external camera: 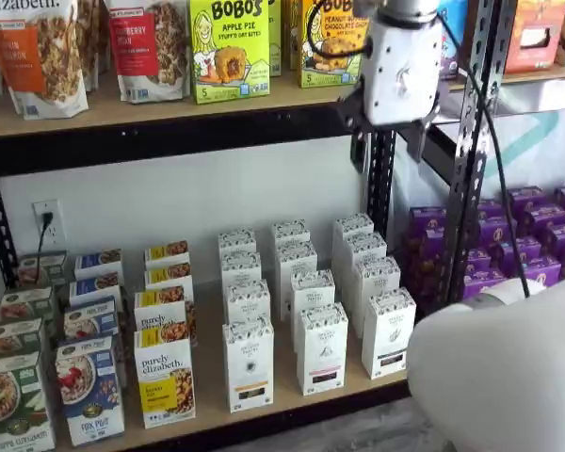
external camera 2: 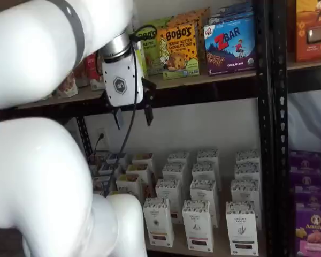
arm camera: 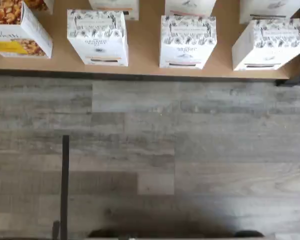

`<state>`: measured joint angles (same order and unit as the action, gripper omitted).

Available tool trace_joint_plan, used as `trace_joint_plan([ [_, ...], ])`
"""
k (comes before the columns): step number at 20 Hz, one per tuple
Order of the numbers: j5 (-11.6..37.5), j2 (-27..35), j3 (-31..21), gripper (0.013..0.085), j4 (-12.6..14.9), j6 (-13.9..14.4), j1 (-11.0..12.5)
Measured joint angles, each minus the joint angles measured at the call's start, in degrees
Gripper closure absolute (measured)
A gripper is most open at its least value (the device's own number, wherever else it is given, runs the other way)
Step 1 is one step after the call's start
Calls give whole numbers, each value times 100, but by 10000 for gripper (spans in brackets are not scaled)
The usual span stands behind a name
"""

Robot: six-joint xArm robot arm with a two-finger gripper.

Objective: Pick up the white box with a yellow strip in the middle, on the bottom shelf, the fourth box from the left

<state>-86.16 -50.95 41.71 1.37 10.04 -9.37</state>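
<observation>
The white box with a yellowish strip stands upright in the front row of the bottom shelf, right of a purely elizabeth granola box. It shows in both shelf views as the front box of the leftmost white column. My gripper hangs high above the white boxes, level with the upper shelf's black beam, and touches nothing. A gap plainly shows between its two black fingers, so it is open and empty. It also shows in a shelf view.
Similar white cartons stand to the right of the box, with more rows behind. Granola and cereal boxes stand to its left. A black upright and purple boxes are at the right. My white arm blocks part of the view.
</observation>
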Motion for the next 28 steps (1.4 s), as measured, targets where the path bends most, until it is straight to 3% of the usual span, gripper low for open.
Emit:
trace_joint_plan([
  [6, 780, 129, -522, 130, 84, 343, -309],
  [12, 1256, 591, -772, 130, 233, 874, -777],
  [18, 2229, 1275, -1017, 130, 289, 1487, -1309],
  [23, 3130, 1995, -1113, 130, 284, 1763, -1532],
  [28, 3808, 2697, -1067, 130, 538, 2019, -1582],
])
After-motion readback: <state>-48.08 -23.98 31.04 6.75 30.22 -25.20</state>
